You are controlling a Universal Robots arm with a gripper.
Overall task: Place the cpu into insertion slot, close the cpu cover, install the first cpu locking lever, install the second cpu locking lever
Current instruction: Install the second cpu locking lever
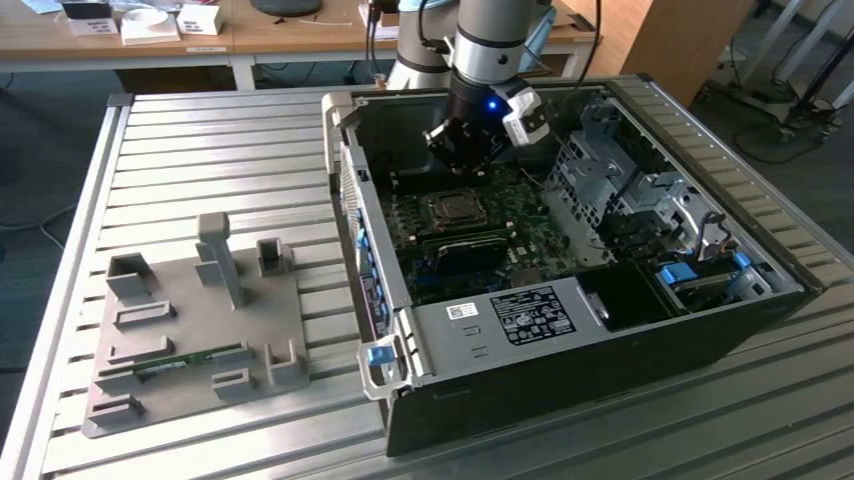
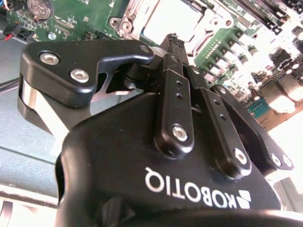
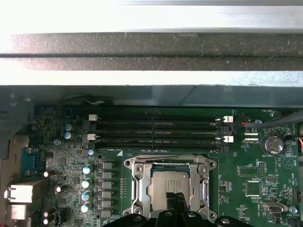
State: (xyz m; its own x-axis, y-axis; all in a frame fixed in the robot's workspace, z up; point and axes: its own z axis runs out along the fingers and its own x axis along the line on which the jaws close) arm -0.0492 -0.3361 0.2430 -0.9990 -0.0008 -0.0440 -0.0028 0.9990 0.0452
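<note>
While my claw [image 2: 176, 41] hangs pressed together just above the cpu [image 3: 166, 185], I fear a downward slip could scrape it; the cover [image 3: 137, 187] looks down.

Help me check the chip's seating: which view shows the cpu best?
The first wrist view: the cpu faces the camera, framed by the cpu cover. The second wrist view catches it overexposed, behind the gripper. The exterior view shows it small in the computer case.

We see a dull silver metal cpu [image 3: 168, 185], a shiny metal cover [image 3: 137, 182], a glossy black plastic gripper [image 2: 177, 47], and a ribbed metal counter [image 1: 200, 160].
</note>
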